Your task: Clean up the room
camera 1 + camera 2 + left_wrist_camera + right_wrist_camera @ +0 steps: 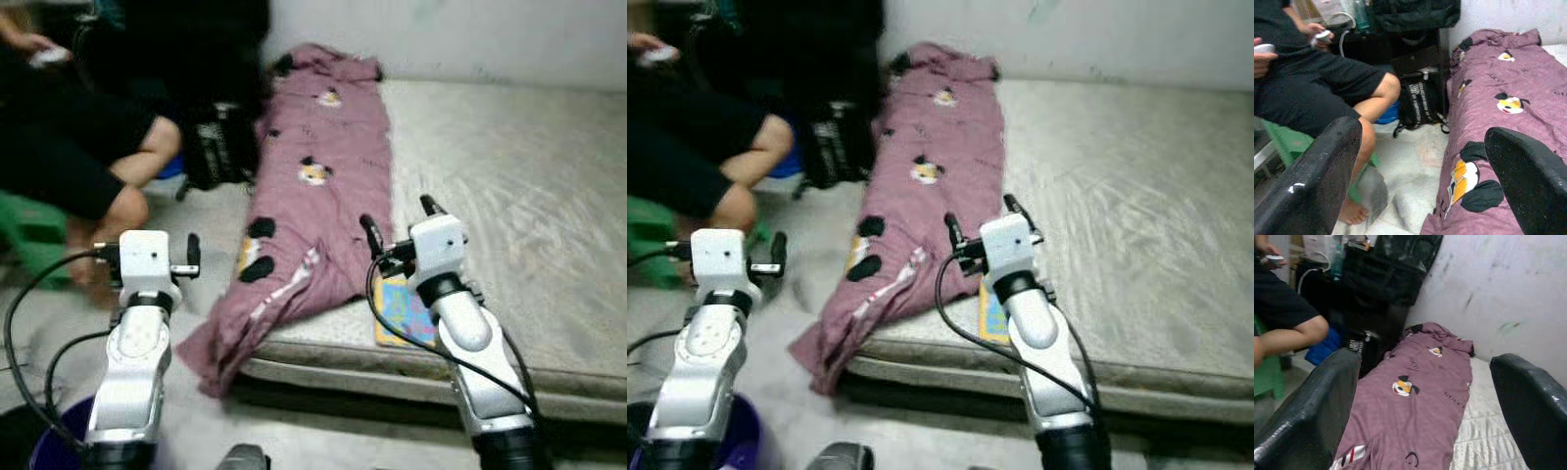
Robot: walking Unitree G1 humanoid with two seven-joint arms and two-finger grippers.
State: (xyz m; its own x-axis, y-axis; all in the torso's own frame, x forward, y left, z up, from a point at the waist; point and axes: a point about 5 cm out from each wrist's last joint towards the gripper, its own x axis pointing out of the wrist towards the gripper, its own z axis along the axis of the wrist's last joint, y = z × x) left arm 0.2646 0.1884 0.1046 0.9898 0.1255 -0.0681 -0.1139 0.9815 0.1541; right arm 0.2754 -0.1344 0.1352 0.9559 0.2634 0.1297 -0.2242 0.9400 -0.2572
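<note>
Plainly the tidying has scarcely begun. The purple blanket (pixel 309 186) lies in a long rumpled strip along the left edge of the mattress (pixel 509 196), its top end bunched against the wall and its bottom end spilling over the near left corner toward the floor. It is soft, thin cloth printed with cartoon mice, loosely creased. The mattress cover is pale, quilted and flat. Near the front edge, just beside the blanket's lower end, lies a flat colourful book or mat (pixel 402 311), partly hidden by the right arm.

Both claws are empty. The left claw (pixel 186 257) hovers off the mattress's left side, its fingers spread; the right claw (pixel 402 221) hangs over the front edge beside the blanket, likewise spread wide. A seated person (pixel 88 147) and a black backpack (pixel 220 142) are at the left.
</note>
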